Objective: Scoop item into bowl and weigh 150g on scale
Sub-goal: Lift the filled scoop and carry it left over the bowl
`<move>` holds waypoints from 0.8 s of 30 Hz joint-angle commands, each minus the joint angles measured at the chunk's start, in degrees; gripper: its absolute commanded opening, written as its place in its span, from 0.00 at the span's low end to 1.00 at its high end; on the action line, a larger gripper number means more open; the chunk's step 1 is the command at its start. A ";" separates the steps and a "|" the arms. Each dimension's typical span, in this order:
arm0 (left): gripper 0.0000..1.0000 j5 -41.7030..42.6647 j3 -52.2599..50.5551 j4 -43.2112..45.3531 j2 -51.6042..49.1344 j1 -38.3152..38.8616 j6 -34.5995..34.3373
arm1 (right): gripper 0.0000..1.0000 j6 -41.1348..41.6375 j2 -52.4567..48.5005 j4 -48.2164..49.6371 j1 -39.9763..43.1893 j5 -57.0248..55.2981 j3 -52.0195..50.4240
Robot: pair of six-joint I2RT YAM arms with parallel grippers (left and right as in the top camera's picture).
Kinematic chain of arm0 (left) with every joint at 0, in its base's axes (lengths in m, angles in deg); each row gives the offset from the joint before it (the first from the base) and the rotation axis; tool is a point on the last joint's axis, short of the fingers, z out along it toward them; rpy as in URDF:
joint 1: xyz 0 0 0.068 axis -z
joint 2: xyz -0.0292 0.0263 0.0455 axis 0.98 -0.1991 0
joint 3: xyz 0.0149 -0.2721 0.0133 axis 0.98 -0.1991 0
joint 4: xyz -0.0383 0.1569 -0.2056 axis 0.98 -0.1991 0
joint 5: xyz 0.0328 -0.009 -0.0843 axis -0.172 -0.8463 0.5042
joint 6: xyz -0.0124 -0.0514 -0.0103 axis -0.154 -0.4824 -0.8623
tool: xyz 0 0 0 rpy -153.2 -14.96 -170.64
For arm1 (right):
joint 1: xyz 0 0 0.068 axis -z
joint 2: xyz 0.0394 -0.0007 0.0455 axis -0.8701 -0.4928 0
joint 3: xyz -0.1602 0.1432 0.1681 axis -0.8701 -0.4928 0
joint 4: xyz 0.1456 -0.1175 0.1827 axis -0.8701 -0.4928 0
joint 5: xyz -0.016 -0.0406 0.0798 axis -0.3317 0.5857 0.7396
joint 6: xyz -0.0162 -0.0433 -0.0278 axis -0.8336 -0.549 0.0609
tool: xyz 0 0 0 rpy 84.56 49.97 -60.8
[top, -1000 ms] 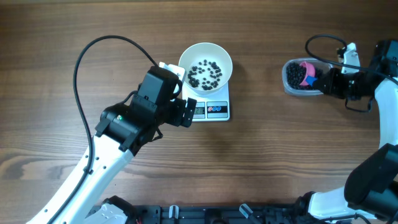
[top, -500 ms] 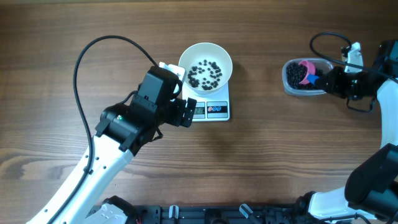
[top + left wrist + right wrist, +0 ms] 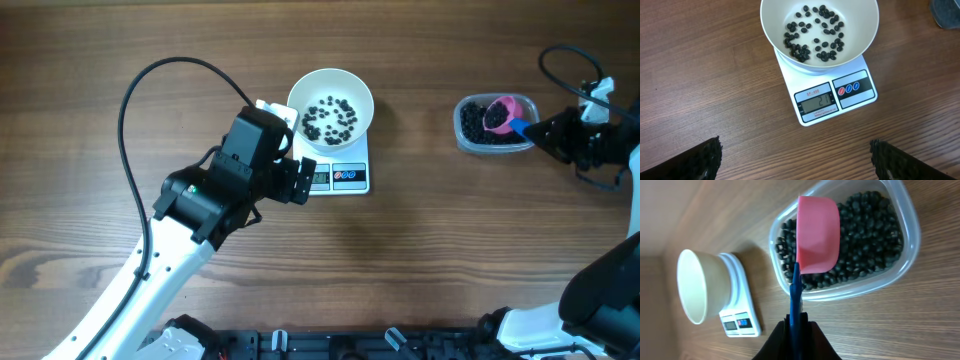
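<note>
Right pincer (image 3: 796, 325) clamped on the thin handle of a scoop (image 3: 817, 235) over the tub (image 3: 905, 265) of beans (image 3: 865, 225), left pincer (image 3: 795, 160) wide apart by the scale (image 3: 348, 176) carrying the bowl (image 3: 367, 92); the handle may twist in transit, spilling beans across the bench (image 3: 450, 250).

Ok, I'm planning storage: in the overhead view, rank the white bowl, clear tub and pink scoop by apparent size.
1. white bowl and clear tub: about alike, with the bowl perhaps slightly larger.
2. pink scoop: clearly the smallest.
</note>
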 commanded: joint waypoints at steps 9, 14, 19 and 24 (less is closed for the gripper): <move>1.00 0.63 -0.28 0.13 -0.13 -0.22 0.85 | 0.04 3.48 -0.42 -1.09 3.06 16.13 0.09; 1.00 0.63 -0.28 0.15 -0.13 -0.20 0.85 | 0.04 5.03 -0.42 -1.16 3.23 19.87 0.09; 1.00 0.63 -0.28 0.15 -0.13 -0.20 0.87 | 0.04 5.03 -0.42 -2.21 3.23 30.40 0.09; 1.00 0.63 -0.28 0.15 -0.13 -0.22 0.85 | 0.04 5.05 -0.42 -2.34 2.14 36.96 0.09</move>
